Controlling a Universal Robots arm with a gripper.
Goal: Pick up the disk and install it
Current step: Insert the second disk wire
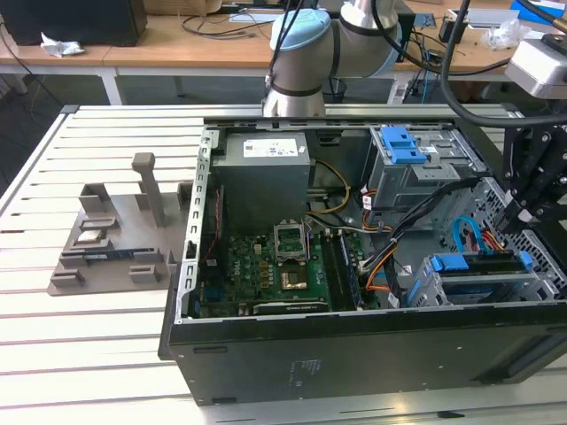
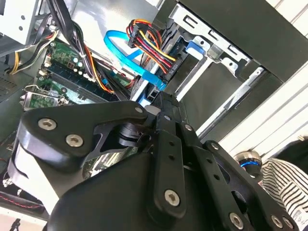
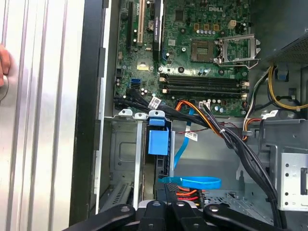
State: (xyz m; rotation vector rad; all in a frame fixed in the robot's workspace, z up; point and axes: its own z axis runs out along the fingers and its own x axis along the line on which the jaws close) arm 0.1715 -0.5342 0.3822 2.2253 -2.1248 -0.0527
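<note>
While the claw (image 1: 523, 212) hangs over the drive cage (image 1: 483, 282), the disk (image 1: 478, 266) sits inside it. Finger state cannot be determined.

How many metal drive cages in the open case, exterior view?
2. One grey metal drive cage, topped by a blue plastic latch, is farther back; the second cage is nearer, by the exterior view's right edge. Black cables may hide others.
</note>
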